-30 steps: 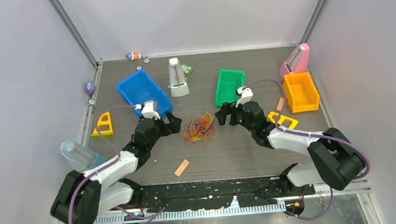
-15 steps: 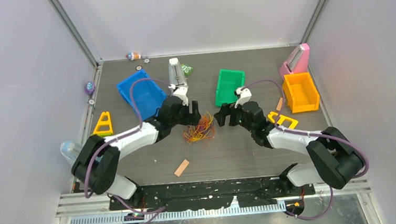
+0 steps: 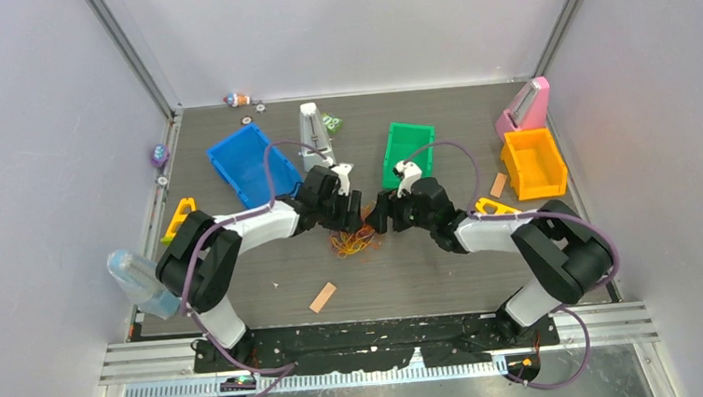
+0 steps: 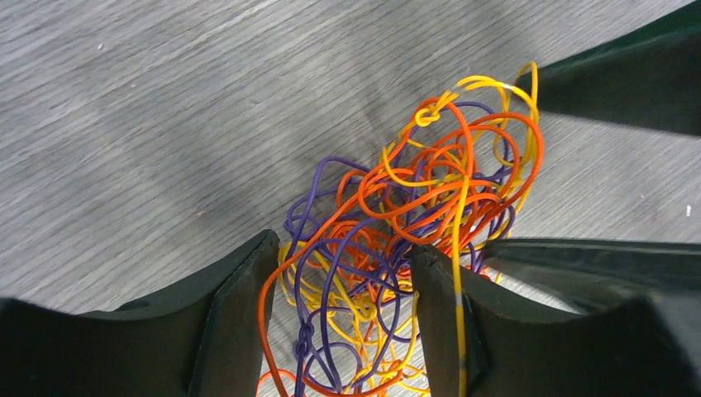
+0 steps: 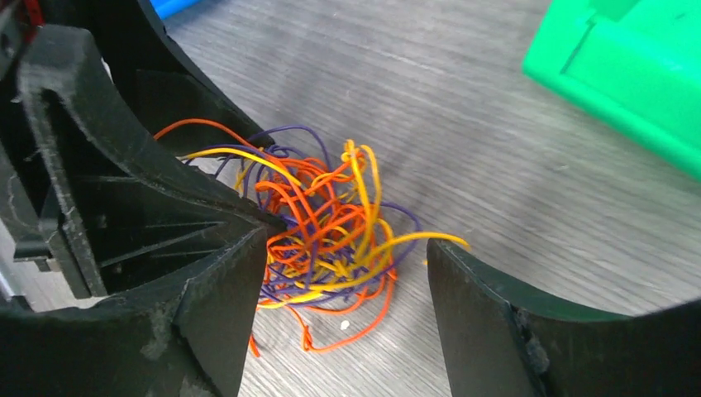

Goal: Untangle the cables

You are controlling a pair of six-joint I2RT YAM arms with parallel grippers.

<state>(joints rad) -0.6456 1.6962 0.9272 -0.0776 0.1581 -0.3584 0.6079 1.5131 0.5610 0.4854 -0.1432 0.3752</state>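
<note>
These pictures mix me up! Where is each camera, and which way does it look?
Top: high behind the arms, looking down at the table; both arms show, left gripper and right gripper beside the cables.
Left wrist: on the left arm, looking down into the cables; its two fingers show, straddling them.
Right wrist: on the right arm, looking across the cables at the left gripper; its fingers show.
Shared: the cables.

Glossy, smooth cables [image 4: 405, 236] lie on a matt wood-grain table [image 4: 124, 124].

Cables [image 4: 388, 223], thin orange, yellow and purple wires, one knotted clump, on tabletop [image 4: 124, 124]
</note>
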